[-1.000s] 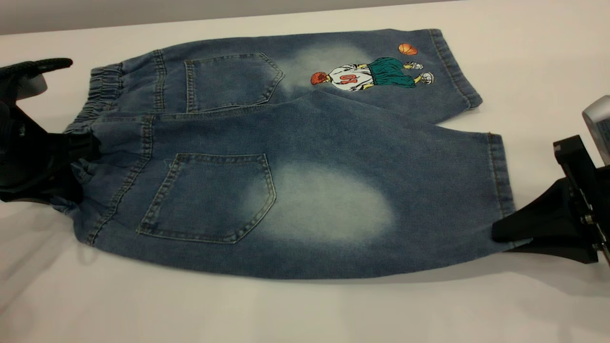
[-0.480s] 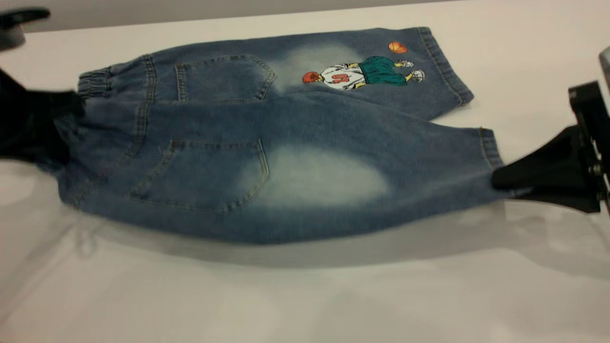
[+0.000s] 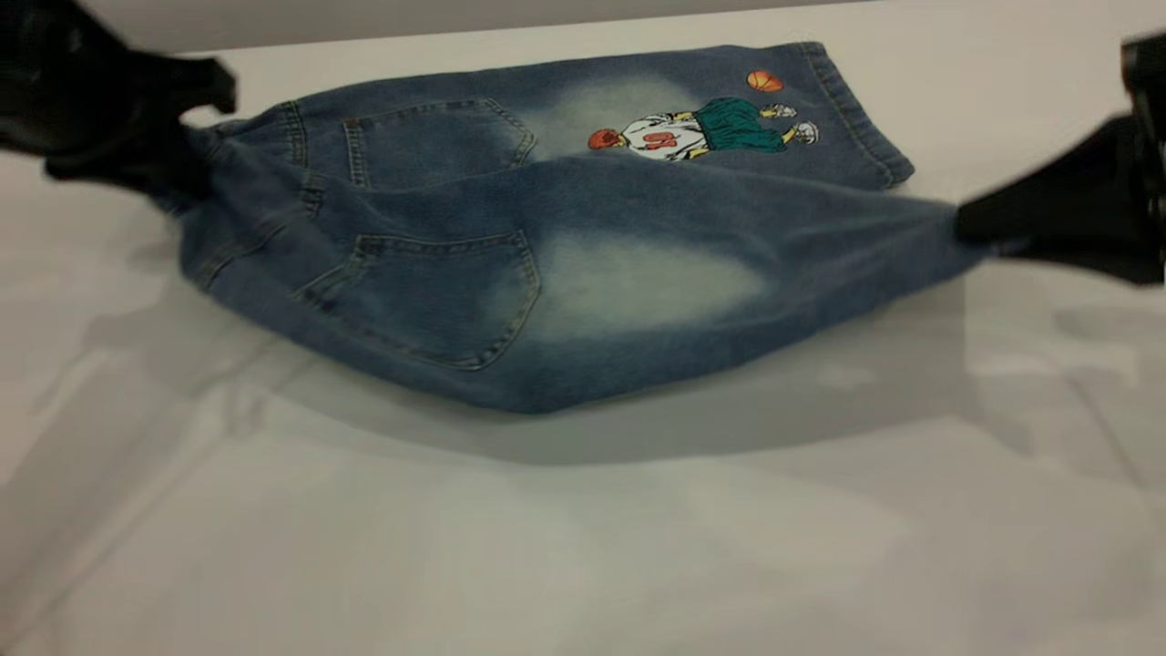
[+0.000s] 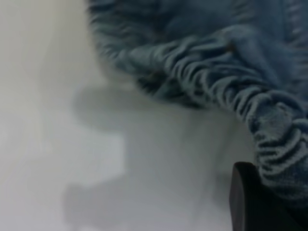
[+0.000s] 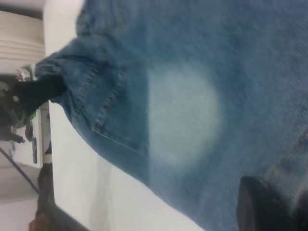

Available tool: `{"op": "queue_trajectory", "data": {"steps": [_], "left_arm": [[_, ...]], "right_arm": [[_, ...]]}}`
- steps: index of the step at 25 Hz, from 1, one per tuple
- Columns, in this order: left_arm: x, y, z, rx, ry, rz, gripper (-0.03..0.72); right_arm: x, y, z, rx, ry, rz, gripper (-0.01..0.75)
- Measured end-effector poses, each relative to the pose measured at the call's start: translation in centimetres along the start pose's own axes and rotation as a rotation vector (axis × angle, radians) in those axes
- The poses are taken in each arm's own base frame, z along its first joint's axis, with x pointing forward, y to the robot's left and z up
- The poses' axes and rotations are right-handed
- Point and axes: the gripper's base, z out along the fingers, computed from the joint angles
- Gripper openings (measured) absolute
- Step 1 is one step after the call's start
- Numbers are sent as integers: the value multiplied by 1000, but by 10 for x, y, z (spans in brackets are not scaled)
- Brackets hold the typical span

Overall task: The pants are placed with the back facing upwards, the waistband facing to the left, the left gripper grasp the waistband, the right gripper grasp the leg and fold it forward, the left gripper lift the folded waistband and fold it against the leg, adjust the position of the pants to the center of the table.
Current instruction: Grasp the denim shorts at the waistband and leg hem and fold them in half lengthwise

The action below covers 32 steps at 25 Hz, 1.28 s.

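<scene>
The pants (image 3: 510, 228) are blue denim shorts, back side up, waistband toward the left. My left gripper (image 3: 187, 128) is raised at the far left, shut on the bunched waistband (image 4: 216, 82); one black finger (image 4: 250, 202) presses against the ruched fabric. My right gripper (image 3: 970, 232) is raised at the right, shut on the hem of the leg (image 3: 656, 282) with the pale oval (image 5: 183, 115); its finger (image 5: 260, 207) lies on the denim. This near half hangs stretched between both grippers and sags in the middle. The leg with the cartoon print (image 3: 701, 128) lies flat behind.
The white table (image 3: 547, 547) spreads wide in front of the shorts, with the lifted fabric's shadow on it. The far table edge (image 3: 455, 32) runs just behind the printed leg. Rig parts stand beyond the left gripper (image 5: 43, 91) in the right wrist view.
Both grippers have risen and moved toward the far side with the waistband and hem. The near half of the shorts has left the table and now hangs between them.
</scene>
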Motion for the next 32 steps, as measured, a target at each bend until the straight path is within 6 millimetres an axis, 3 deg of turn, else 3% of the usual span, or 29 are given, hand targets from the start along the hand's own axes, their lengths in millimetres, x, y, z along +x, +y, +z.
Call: {"op": "queue_trajectory", "data": {"steps": [22, 27, 32], "left_arm": [[-62, -16, -19, 39, -175, 16, 142], [-74, -18, -10, 41, -180, 13, 142], [-81, -20, 6, 39, -166, 13, 142]], "right_arm": [[-103, 20, -5, 148, -194, -272, 15], [-118, 18, -4, 187, -209, -300, 15], [-126, 2, 13, 177, -179, -275, 15]]}}
